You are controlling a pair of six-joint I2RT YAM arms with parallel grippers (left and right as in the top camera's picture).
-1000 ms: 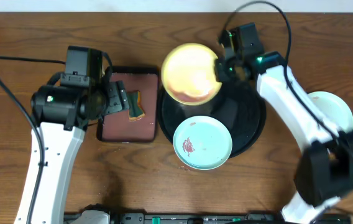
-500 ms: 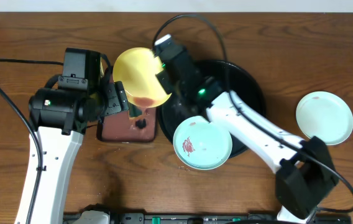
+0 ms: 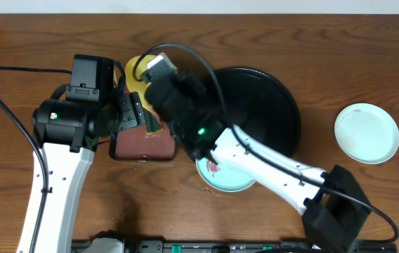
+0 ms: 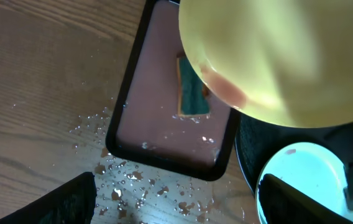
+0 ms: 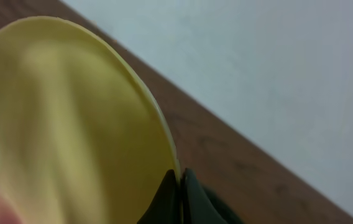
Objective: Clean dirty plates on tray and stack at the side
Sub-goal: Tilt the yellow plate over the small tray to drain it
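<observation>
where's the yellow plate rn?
Overhead, left of centre: yellow plate pinched in the right gripper, above the reddish-brown tray's far end, left of the black tray.

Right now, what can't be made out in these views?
- Overhead: the right arm covers most of the yellow plate and the upper part of the smeared mint plate.
- Left wrist: the yellow plate hides part of the sponge, and the frame's bottom edge cuts off the smeared mint plate.
- Right wrist: the view is very close and blurred, and the yellow plate's smear runs off the lower left corner.
</observation>
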